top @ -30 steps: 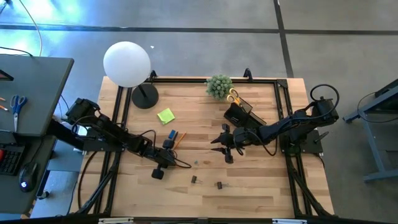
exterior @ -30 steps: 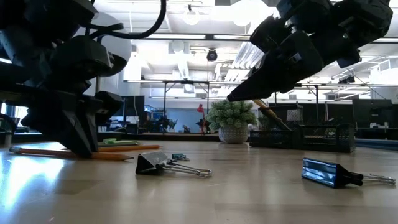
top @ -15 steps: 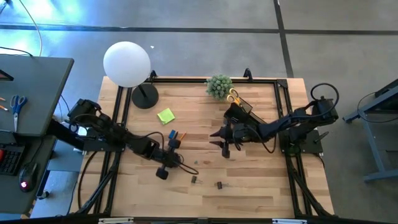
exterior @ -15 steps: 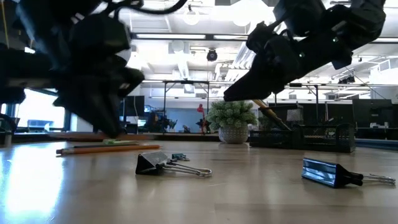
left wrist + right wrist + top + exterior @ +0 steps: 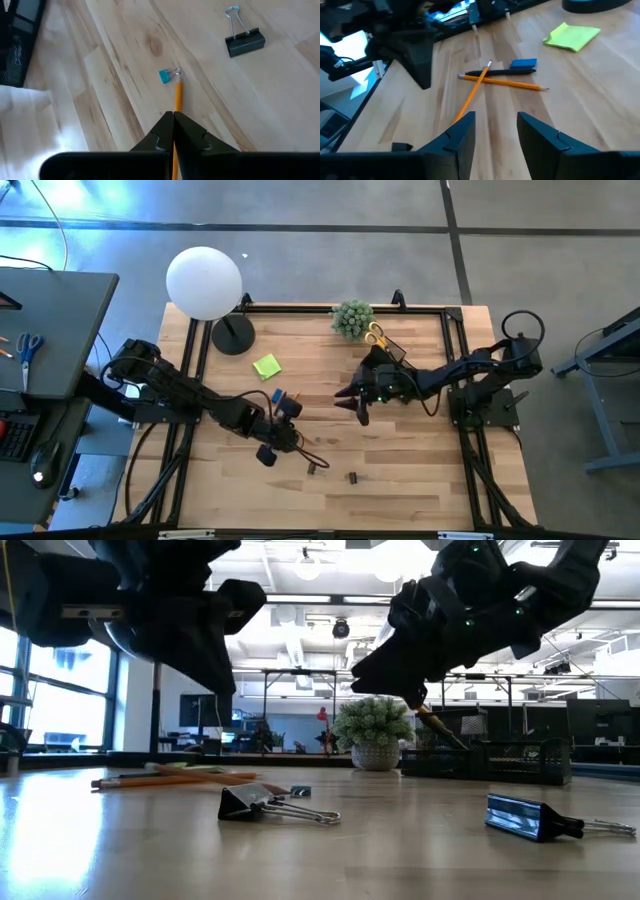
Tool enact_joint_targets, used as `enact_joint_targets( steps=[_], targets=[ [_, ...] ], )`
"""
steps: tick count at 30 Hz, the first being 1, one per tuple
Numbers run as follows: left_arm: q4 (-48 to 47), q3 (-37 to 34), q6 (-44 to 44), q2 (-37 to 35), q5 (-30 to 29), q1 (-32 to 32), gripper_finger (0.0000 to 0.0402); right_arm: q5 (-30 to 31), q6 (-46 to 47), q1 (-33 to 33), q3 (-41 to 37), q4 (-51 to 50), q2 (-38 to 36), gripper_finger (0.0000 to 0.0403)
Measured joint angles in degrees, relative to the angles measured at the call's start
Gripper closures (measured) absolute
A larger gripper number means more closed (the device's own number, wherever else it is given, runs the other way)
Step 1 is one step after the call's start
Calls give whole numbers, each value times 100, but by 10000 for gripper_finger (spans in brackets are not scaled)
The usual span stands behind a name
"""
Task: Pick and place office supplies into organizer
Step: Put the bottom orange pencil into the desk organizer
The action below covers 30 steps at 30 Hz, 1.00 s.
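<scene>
You had the left gripper (image 5: 173,131) pinched shut and empty above the orange pencil (image 5: 177,97) at mid-table, the right gripper (image 5: 495,131) parted and empty, so picking up the pencil and carrying it across to the organizer (image 5: 385,352) near the plant seemed next.

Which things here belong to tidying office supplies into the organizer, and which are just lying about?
Belong to the job:
black mesh organizer
yellow-handled scissors
lime-green sticky-note pad
orange pencil on the table
small blue block
black binder clip

Just lying about:
white globe lamp
green potted plant
</scene>
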Motion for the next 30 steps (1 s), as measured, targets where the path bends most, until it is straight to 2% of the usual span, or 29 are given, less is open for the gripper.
enact_joint_targets(
  steps=[5, 9, 12, 16, 21, 24, 30],
  targets=[
    [-707, 12, -459, -4, -181, 0, 396, 284, -209, -12, -1, -36, 0, 263],
    [-1364, 10, -1266, -4, -496, 1, 395, 656, -303, -12, 6, 93, 12, 263],
    [-1723, 6, -1917, -66, -678, 4, 400, 679, -305, -12, 228, 85, 215, 263],
    [-1832, -75, -2502, -288, -939, 2, 399, 530, -516, 140, 1037, -445, 845, 263],
    [-1730, -494, -3122, -981, -1276, -28, 400, 532, -1004, 371, 2480, -1868, 1763, 263],
    [-1448, -994, -3434, -1655, -1503, -175, 401, 543, -1158, 464, 3188, -2487, 2182, 263],
    [714, -2361, -3333, -3052, -1673, -567, 401, 657, -927, 628, 3834, -2647, 2569, 263]
  ],
)
